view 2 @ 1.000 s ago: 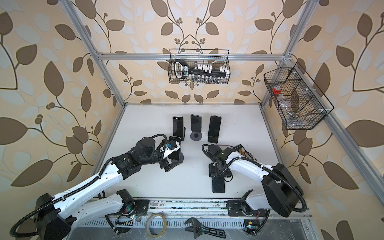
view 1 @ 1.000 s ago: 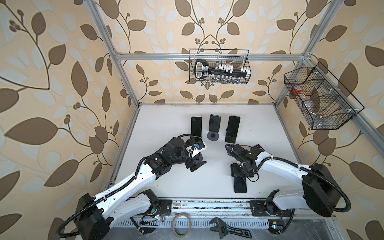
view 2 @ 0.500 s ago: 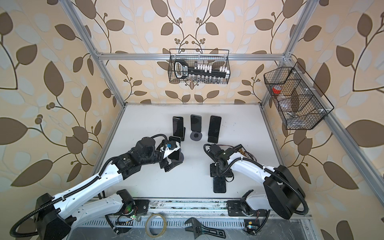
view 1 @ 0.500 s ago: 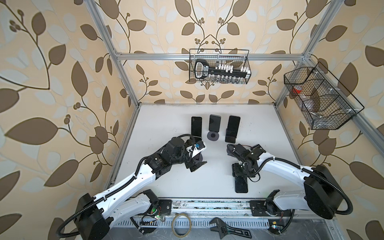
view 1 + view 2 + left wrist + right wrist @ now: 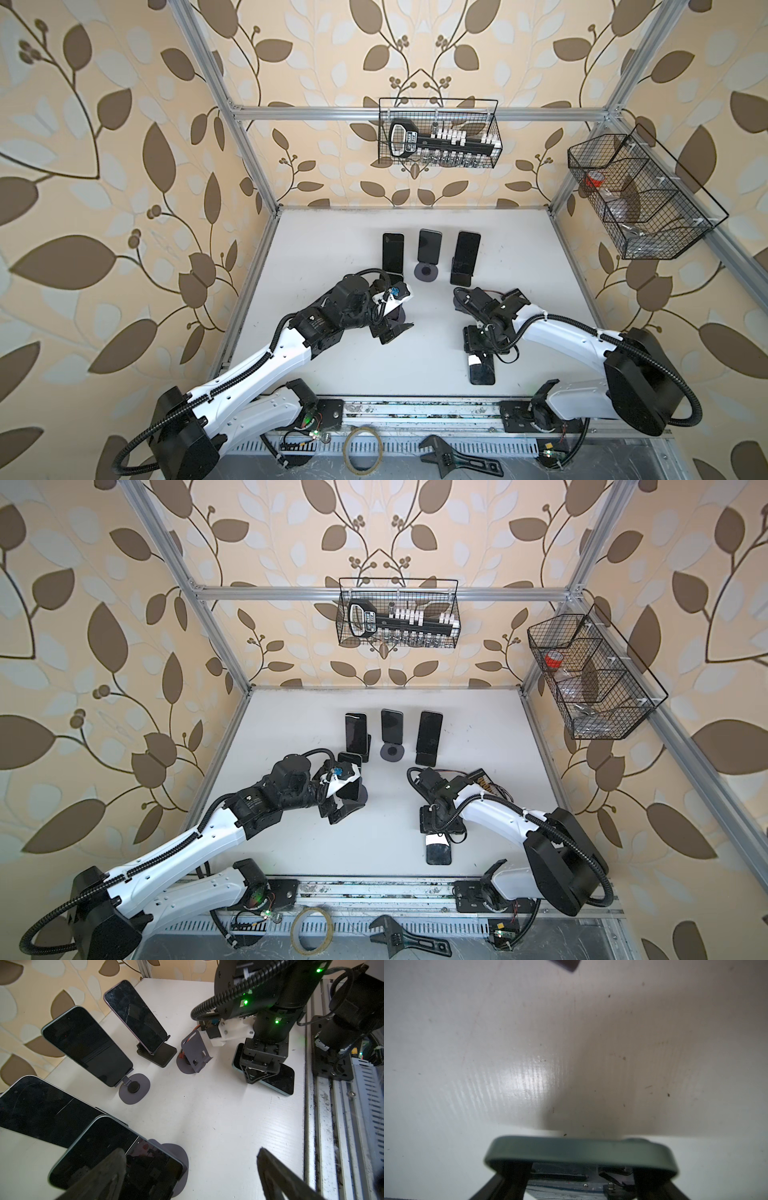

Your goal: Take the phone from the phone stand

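Evidently I'm setting it down: my right gripper (image 5: 258, 1073) clamps the teal-edged phone (image 5: 284, 1082) across its width, flat on the white table (image 5: 207, 1109), clear of the empty stand (image 5: 195, 1051), while my left gripper (image 5: 189, 1151) hangs wide open.

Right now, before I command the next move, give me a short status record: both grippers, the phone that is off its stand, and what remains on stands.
left gripper: open, empty, next to the nearest phone, which sits on its stand
right gripper: shut on the removed phone
removed phone: flat, low at the front of the table
empty stand: grey, upright, near the right arm
back-row phones: three, all on stands
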### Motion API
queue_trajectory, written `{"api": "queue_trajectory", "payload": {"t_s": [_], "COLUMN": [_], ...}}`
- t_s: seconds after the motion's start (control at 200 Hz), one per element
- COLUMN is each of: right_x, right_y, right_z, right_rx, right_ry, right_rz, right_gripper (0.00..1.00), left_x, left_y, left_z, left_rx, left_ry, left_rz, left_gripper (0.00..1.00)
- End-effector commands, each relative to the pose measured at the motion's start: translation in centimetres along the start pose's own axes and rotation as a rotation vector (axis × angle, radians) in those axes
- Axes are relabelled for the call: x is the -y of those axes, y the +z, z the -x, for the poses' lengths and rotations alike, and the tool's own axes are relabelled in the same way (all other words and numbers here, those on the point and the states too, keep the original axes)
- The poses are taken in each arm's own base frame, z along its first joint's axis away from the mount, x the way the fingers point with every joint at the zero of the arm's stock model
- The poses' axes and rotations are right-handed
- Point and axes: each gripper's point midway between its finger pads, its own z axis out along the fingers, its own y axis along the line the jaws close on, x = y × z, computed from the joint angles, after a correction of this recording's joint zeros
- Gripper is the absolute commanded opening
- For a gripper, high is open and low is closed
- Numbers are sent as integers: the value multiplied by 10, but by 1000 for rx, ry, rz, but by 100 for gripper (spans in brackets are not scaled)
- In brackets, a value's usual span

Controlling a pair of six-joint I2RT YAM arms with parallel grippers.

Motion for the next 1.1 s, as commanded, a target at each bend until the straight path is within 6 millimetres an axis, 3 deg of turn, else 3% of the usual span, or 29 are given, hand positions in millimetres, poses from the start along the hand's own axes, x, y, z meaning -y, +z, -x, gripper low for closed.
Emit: {"api": "queue_trajectory", "payload": {"t_s": [0.0,1.095], "right_x": [5,10], "right_y": [11,34], "right_z": [-1,0], "right_rx": [2,17], "right_ry": [18,7], "right_rz": [-23,-47], "right_gripper": [61,64], "left_x": [0,-1], "left_y": [-7,-8], "left_z": [20,19], "left_rx": [52,47], "left_ry": [36,37], "left_rz": [8,15], "left_gripper": [98,98]}}
